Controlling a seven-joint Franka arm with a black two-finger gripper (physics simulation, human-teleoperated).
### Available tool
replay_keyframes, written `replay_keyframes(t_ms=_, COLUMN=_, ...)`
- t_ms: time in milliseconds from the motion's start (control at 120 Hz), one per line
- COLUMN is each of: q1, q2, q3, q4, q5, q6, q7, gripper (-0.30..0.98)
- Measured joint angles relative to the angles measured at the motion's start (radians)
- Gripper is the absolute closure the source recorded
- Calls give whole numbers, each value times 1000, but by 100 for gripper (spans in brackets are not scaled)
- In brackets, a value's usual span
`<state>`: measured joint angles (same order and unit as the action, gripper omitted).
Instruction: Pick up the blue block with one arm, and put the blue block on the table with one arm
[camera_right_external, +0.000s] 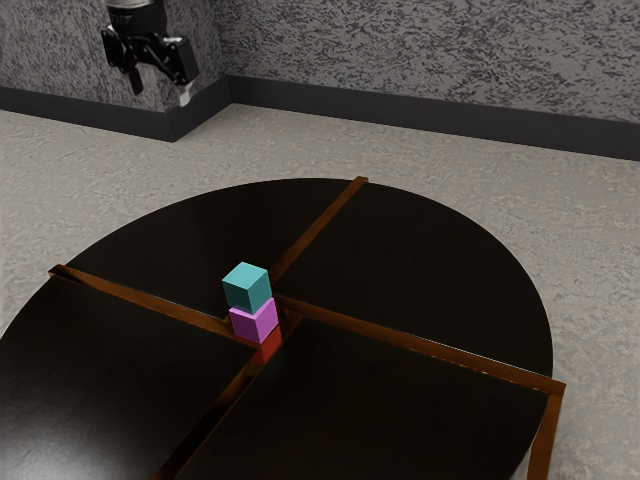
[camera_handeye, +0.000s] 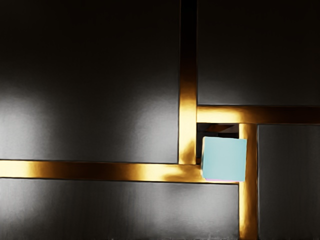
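High above the table, in the exterior view's upper left, my gripper (camera_right_external: 161, 93) hangs open with its fingers spread and nothing between them. The blue block (camera_right_external: 247, 288), teal in colour, rests on top of a magenta block (camera_right_external: 254, 321) near the table's middle, well below my gripper and to its right in the exterior view. From above, in the wrist view, the blue block (camera_handeye: 224, 159) covers nearly all of the magenta block (camera_handeye: 217, 180), leaving a thin edge of it visible.
The round dark table (camera_right_external: 400, 260) has raised-looking wooden strips (camera_right_external: 420, 343) crossing around the stack. A red patch (camera_right_external: 269, 345) shows at the magenta block's foot. Beyond the table lie a pale floor and grey walls.
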<state>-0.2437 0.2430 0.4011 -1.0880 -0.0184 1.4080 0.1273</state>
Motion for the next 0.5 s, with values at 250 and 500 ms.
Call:
replay_keyframes(t_ms=250, q1=2, q2=-43, q3=-21, q4=127, q5=10, q6=-12, q7=29, gripper=0)
replay_keyframes(t_ms=500, q1=-59, q2=-146, q3=-216, q4=197, q5=43, q6=-103, q7=55, gripper=0)
